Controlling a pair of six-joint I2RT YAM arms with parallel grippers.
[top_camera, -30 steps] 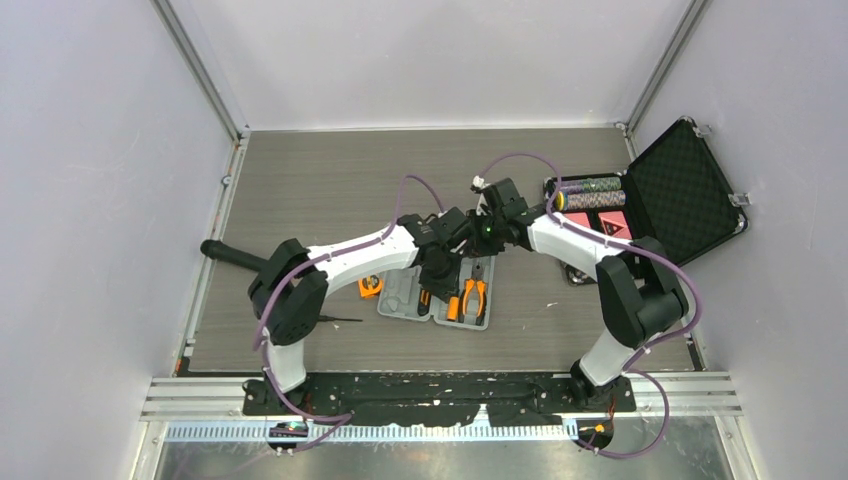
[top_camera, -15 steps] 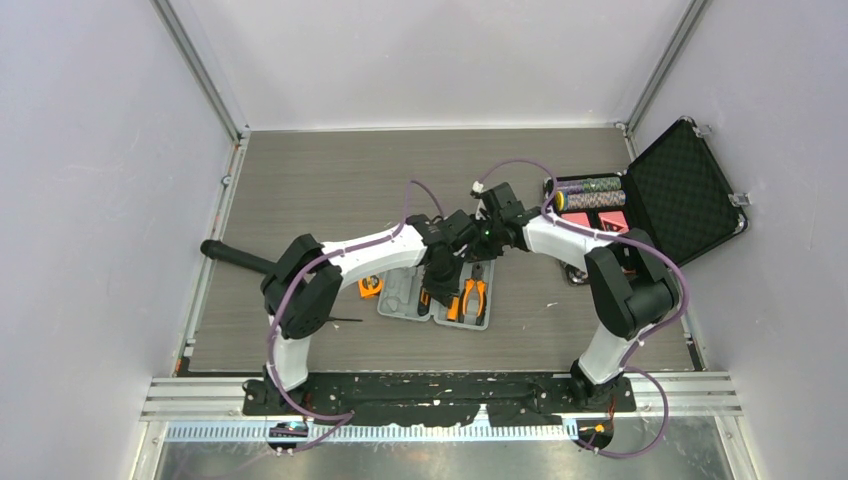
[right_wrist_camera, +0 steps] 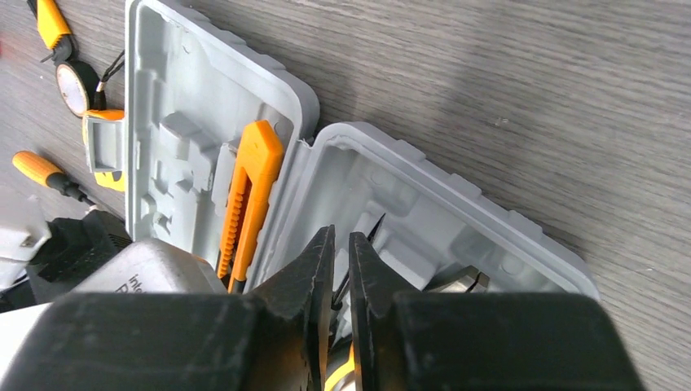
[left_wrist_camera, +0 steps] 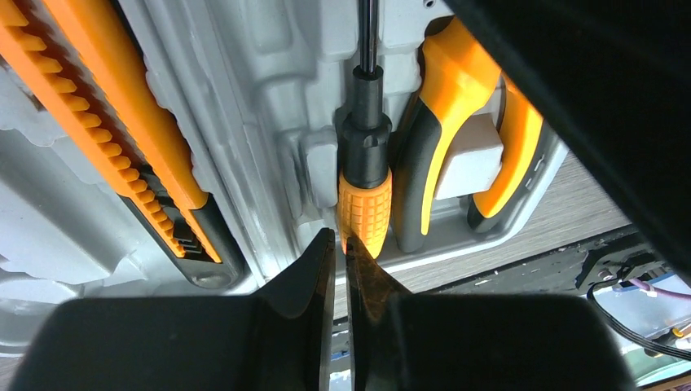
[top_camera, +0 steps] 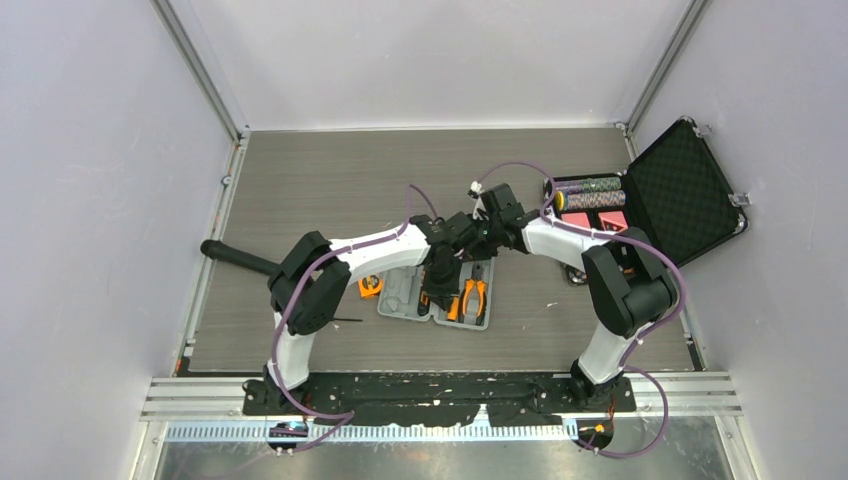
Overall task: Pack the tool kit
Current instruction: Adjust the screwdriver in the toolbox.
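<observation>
Screwdriver [left_wrist_camera: 364, 208] snug against pliers [left_wrist_camera: 446, 98]

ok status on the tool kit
left gripper shut at butt of screwdriver, right gripper closing over its shaft. screwdriver lying in case slot beside pliers. nothing seen blocking.

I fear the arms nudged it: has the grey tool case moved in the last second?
No; the grey case keeps its distance from the table edge.
</observation>
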